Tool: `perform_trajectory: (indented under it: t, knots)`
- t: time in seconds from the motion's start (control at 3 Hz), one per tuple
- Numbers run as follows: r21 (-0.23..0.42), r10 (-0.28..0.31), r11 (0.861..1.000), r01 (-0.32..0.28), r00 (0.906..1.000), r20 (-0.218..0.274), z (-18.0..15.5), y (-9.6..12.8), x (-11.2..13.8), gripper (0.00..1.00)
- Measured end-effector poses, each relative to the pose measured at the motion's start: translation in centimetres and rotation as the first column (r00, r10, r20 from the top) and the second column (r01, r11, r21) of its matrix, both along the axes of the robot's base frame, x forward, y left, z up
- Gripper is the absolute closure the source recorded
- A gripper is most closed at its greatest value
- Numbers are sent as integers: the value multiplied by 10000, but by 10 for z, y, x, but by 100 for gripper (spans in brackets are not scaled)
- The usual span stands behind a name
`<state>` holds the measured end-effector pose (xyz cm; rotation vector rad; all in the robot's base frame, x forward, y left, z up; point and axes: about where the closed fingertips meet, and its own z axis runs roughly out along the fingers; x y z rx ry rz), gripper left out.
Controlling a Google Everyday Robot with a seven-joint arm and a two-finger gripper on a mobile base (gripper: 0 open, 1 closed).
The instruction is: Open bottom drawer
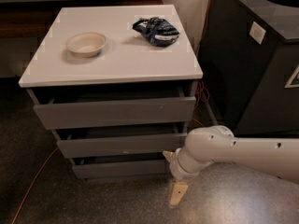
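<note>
At the right edge of the slim flat grey bottom drawer, the tan-fingered gripper hangs, jaws apart, with speckled dark floor open beneath it.

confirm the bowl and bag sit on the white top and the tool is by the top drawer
No: the camera view shows the tool by the bottom drawer, not the top drawer. The bowl and bag do sit on the white top.
</note>
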<state>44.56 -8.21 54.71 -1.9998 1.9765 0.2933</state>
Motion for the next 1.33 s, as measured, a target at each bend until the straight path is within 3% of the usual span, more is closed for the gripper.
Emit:
perform_trajectory:
  t: [0.67,1.33]
  knots:
    - [218,417,9988,-435,9960,793,-112,6,31,0]
    - [636,739,9949,-788,9943,763,-191,12,64,0]
